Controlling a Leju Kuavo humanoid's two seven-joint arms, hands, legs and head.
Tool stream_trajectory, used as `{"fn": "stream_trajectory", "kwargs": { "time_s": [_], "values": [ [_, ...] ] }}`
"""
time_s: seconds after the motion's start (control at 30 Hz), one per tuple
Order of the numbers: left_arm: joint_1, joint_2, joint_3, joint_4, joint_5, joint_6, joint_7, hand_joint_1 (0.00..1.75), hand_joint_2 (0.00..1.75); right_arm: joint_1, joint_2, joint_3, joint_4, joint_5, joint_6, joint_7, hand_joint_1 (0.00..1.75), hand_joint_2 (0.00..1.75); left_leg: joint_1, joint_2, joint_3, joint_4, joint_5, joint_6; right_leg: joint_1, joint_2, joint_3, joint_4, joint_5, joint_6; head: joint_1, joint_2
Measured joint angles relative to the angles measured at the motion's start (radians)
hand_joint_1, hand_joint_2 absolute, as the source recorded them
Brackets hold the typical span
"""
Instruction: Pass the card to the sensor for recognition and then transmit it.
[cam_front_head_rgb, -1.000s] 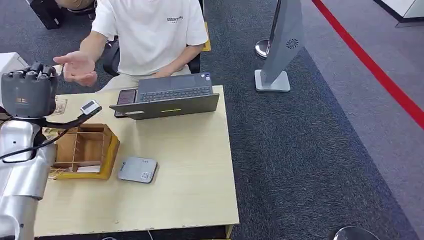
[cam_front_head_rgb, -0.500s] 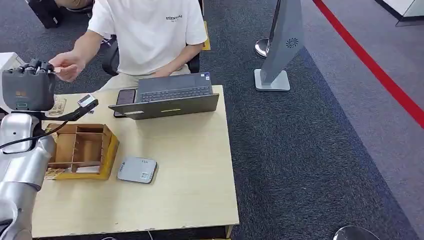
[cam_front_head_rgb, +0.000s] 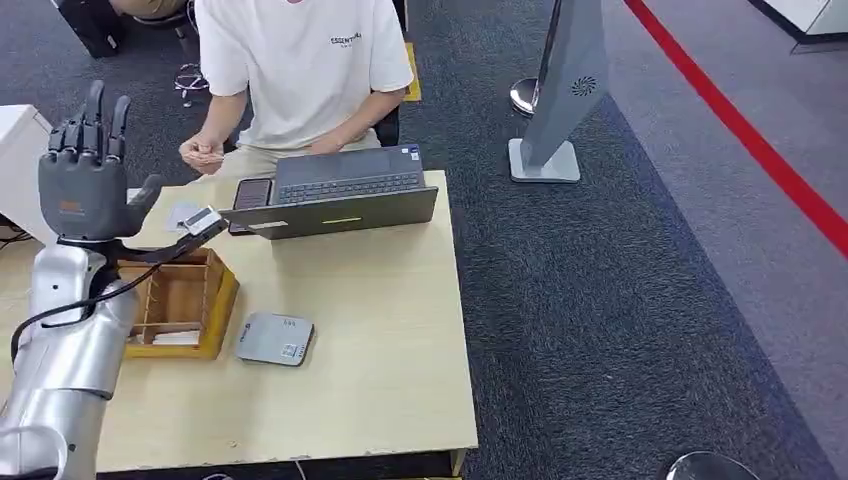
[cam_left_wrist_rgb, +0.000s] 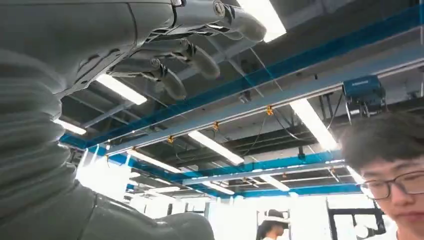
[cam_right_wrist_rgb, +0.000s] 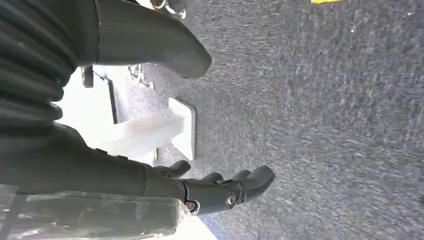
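Observation:
My left hand (cam_front_head_rgb: 85, 175) is raised above the table's far left corner, two fingers stretched up and the other two bent, with nothing in it. In the left wrist view its fingers (cam_left_wrist_rgb: 192, 50) point up at the ceiling lights, also bare. The person's hand (cam_front_head_rgb: 203, 153) is loosely closed near their body behind the table; whether the card is in it is too small to tell. The grey flat sensor (cam_front_head_rgb: 276, 339) lies on the table to the right of the wooden box. My right hand (cam_right_wrist_rgb: 220, 190) hangs over the carpet, thumb apart from its fingers, holding nothing.
A wooden compartment box (cam_front_head_rgb: 222, 300) stands under my left forearm. An open laptop (cam_front_head_rgb: 340, 195) and a phone (cam_front_head_rgb: 252, 192) lie at the table's (cam_front_head_rgb: 380, 350) far edge, in front of the seated person (cam_front_head_rgb: 300, 70). A grey sign stand (cam_front_head_rgb: 560, 100) is on the carpet to the right.
The person's hand came to my left hand's fingertips, then drew back toward their body. Two of my left hand's fingers went from curled to stretched.

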Motion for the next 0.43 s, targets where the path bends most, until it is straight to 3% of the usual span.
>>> {"fn": "stream_trajectory", "kwargs": {
  "time_s": [0.13,0.23,0.3,0.37,0.43],
  "values": [
    [0.082,-0.019,-0.002,-0.115,0.062,0.0,-0.032,0.0,1.75,0.0,0.0,-0.002,0.0,-0.022,-0.02,0.009,0.0,1.75,0.0,0.001,0.0,0.0,0.0,0.0,0.0,0.001,0.0,0.0,0.0,0.0,0.0,0.0],
    [0.236,-0.02,-0.039,-0.299,0.08,0.002,0.0,0.0,1.75,0.001,0.002,-0.01,0.0,-0.048,-0.039,0.016,0.0,1.75,0.0,0.004,0.0,-0.001,-0.003,0.001,0.0,0.004,0.001,0.0,-0.001,0.0,0.0,0.0],
    [0.374,-0.017,-0.05,-0.444,0.087,0.002,-0.017,0.0,1.75,0.001,0.005,-0.023,0.0,-0.066,-0.047,0.018,0.0,1.75,-0.001,0.006,0.001,-0.001,-0.005,0.001,-0.001,0.006,0.001,0.0,-0.002,0.0,0.0,0.0],
    [0.529,-0.018,-0.035,-0.587,0.149,0.003,-0.098,0.0,1.75,0.003,0.008,-0.034,0.0,-0.085,-0.051,0.014,0.0,1.75,-0.001,0.009,0.003,-0.002,-0.008,0.001,-0.002,0.009,0.002,0.0,-0.005,0.001,0.001,0.0],
    [0.69,-0.029,0.035,-0.704,0.299,0.003,-0.238,0.0,1.75,0.008,0.009,-0.05,0.0,-0.104,-0.051,0.002,0.0,1.75,-0.001,0.012,0.004,-0.002,-0.01,0.001,-0.001,0.011,0.001,0.0,-0.007,0.0,0.0,0.0]
  ]
}}
